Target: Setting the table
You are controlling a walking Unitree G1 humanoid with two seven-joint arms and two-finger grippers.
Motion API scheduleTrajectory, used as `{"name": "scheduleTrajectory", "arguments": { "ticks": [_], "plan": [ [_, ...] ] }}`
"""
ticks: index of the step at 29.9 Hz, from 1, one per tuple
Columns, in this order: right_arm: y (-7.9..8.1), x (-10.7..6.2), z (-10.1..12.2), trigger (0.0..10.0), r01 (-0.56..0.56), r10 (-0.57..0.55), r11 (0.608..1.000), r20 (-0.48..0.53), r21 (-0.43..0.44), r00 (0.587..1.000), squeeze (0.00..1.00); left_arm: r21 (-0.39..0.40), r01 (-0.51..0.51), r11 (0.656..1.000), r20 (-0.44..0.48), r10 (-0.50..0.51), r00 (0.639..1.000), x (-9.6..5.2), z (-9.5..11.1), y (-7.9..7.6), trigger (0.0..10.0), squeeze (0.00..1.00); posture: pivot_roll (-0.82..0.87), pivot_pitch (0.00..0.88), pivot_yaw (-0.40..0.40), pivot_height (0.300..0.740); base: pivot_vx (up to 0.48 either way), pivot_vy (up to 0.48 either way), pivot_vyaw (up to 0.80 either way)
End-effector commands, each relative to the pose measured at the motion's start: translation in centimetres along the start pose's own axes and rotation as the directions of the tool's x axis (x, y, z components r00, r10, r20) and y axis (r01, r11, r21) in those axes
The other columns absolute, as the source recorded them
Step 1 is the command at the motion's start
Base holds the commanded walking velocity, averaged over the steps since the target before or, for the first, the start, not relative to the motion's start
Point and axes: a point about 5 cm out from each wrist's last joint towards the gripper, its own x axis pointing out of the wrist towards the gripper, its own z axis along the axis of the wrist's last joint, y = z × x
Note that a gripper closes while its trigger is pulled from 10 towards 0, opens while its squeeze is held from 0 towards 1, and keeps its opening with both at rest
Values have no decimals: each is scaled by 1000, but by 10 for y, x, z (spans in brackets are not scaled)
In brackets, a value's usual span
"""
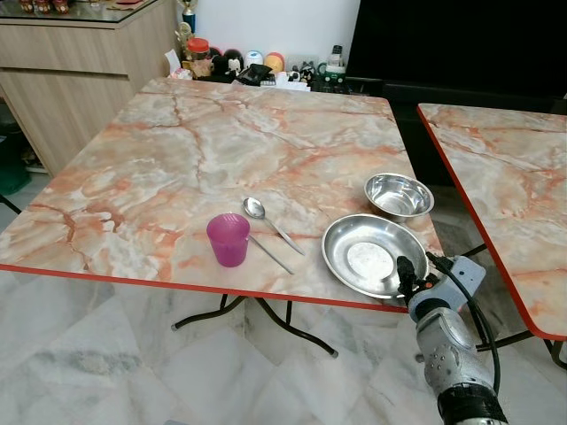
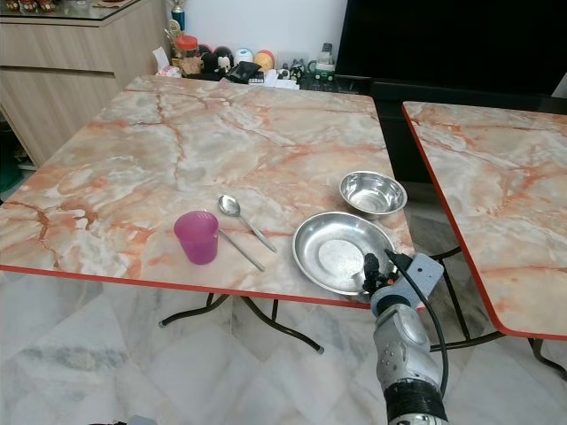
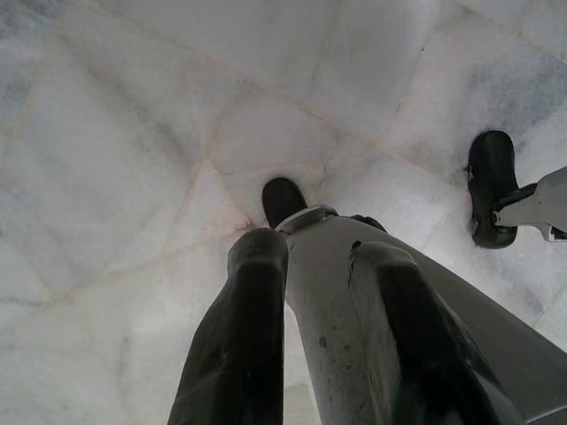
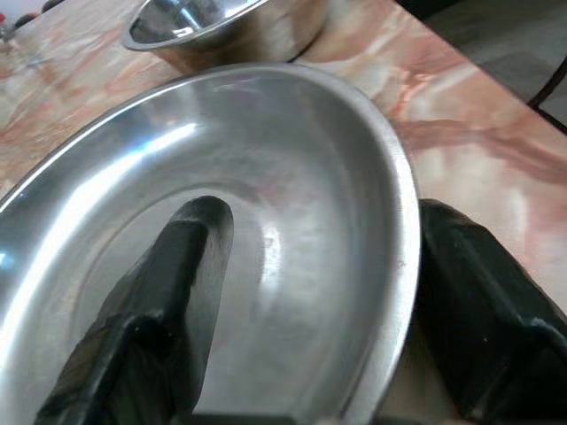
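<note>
**Gripper at the plate's rim**

The right gripper [image 4: 310,292] has its fingers apart, one on each side of the steel plate [image 1: 372,255] rim; contact seems likely. The plate sits near the table [image 1: 177,159] front edge, beside a bowl [image 1: 399,196], spoon [image 1: 270,221] and pink cup [image 1: 229,239]. The left gripper [image 3: 310,354] hangs over the floor, fingers slightly apart.

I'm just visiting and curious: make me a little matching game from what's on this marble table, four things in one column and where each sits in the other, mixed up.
Things:
1. pink cup
2. spoon
3. steel plate
4. small steel bowl

Places:
A. behind the plate, further from the robot
B. its rim sits between the right gripper fingers, one inside, one outside
C. leftmost of the four, near the front edge
D. lying flat between the cup and the plate

Pairs: 1-C, 2-D, 3-B, 4-A
</note>
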Motion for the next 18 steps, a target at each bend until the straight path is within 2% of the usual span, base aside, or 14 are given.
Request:
{"name": "scheduleTrajectory", "arguments": {
  "ticks": [1, 17, 18],
  "plan": [
    [0, 2, 1, 10000, -2, 2, 1000, -4, -9, 1000, 0, 2, 7, 1000, -28, -7, 1000, -1, -10, -1, 10000, 0, 19, 118, -53, 740, 0, 0, 0],
    [-7, 2, -7, 10000, 31, -34, 998, -47, -48, 998, 0, 4, 9, 1000, -33, -9, 999, -2, -12, -2, 10000, 0, 19, 112, -52, 740, 0, 0, 0],
    [-7, 2, -7, 4627, 32, -35, 998, -50, -49, 998, 0, 4, 9, 1000, -33, -9, 999, -2, -11, -2, 10000, 0, 19, 112, -52, 740, 0, 0, 0]
  ]
}}
